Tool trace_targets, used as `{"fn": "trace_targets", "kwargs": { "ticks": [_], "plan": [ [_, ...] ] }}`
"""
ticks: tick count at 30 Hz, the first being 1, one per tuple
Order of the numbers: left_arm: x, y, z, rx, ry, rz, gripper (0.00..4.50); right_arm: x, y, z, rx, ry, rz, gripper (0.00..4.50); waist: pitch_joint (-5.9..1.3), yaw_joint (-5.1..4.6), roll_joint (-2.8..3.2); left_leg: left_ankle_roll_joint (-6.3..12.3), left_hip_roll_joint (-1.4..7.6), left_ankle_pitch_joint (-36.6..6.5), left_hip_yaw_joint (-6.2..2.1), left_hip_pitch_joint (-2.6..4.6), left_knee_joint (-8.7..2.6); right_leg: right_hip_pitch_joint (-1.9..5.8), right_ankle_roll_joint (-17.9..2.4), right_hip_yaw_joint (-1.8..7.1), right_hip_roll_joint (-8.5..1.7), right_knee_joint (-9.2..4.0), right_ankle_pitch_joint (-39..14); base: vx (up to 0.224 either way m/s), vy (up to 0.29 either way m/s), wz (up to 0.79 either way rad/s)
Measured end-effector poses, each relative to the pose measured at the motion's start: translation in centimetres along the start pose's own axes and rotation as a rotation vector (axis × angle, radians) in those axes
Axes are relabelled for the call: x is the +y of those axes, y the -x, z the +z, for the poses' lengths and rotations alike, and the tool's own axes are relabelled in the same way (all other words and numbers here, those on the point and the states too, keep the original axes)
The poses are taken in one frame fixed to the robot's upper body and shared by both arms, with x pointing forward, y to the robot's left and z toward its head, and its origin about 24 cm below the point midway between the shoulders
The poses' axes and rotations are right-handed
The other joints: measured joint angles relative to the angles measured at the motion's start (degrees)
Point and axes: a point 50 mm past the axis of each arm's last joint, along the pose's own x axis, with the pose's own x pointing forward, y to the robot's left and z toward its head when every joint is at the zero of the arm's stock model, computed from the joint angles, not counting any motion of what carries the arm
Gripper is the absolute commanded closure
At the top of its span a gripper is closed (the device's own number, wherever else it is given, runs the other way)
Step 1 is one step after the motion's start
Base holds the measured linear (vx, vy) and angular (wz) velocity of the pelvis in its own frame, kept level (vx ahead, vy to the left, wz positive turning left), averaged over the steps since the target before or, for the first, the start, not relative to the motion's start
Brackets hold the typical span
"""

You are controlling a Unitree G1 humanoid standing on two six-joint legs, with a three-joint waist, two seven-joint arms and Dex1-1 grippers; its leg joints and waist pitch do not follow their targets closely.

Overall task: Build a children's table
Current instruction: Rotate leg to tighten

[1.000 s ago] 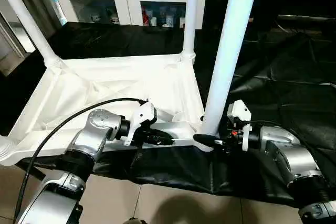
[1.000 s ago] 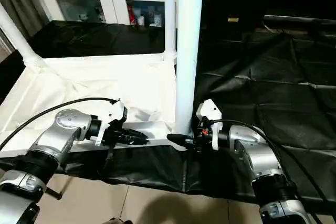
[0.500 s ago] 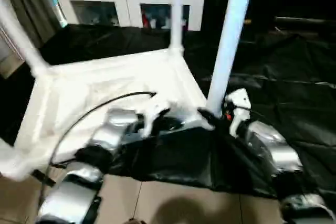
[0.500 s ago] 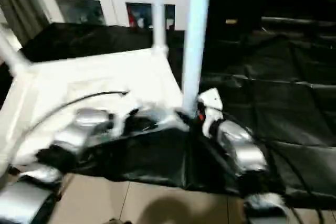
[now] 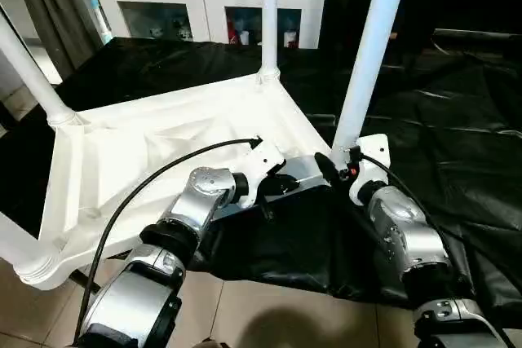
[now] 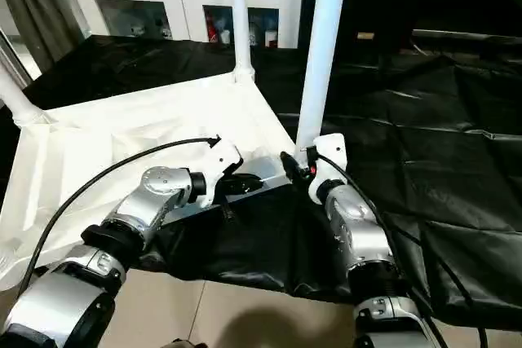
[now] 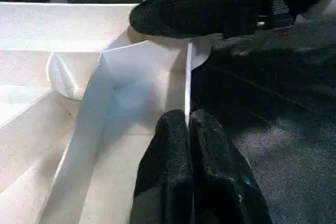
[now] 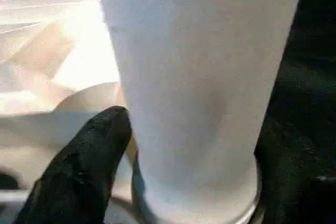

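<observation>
1. The left claw (image 7: 189,145) is closed on the thin near rim of the children's table (image 5: 163,152), its two fingers (image 7: 165,161) pinching that edge just left of the near right corner.
2. The right claw (image 8: 184,182) sits spread around the foot of the near right leg (image 5: 371,46), one finger (image 8: 84,156) on each side of the tube where it meets its corner socket.
3. Since a second ago the upturned top has swung — its near right corner now lies further from the robot, and both arms reach further out with it. Some of this may be the camera's own move.
4. The table lies underside up on the black sheet (image 5: 457,120), with a leg standing at each corner in view.
5. My reading — the last leg is still being twisted tight, and the table swings with it.
</observation>
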Motion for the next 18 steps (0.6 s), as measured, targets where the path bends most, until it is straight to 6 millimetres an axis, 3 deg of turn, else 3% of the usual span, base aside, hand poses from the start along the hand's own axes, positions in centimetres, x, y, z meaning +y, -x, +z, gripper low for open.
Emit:
{"fn": "trace_targets", "kwargs": {
  "ticks": [13, 18],
  "plan": [
    [0.1, 4.6, -1.2, 0.016, -0.036, -0.256, 4.50, -0.5, 3.4, 0.9, 0.095, 0.149, 0.553, 0.83, 0.01, 0.21, 0.03, 0.12, 0.32, 0.07, 0.02, -0.42, -0.03, -0.40, -0.05, -0.25, 0.18, 0.15, -0.04, 0.000, 0.000, 0.00],
    [-0.2, 5.4, -1.4, 0.035, -0.039, -0.339, 4.50, -0.2, 3.9, 0.9, 0.111, 0.165, 0.656, 0.83, 0.03, 0.69, 0.01, 0.33, 0.29, 0.11, 0.07, -0.59, 0.15, -0.46, -0.10, -0.23, 0.10, 0.15, -0.06, 0.000, 0.000, 0.00]
  ]
}}
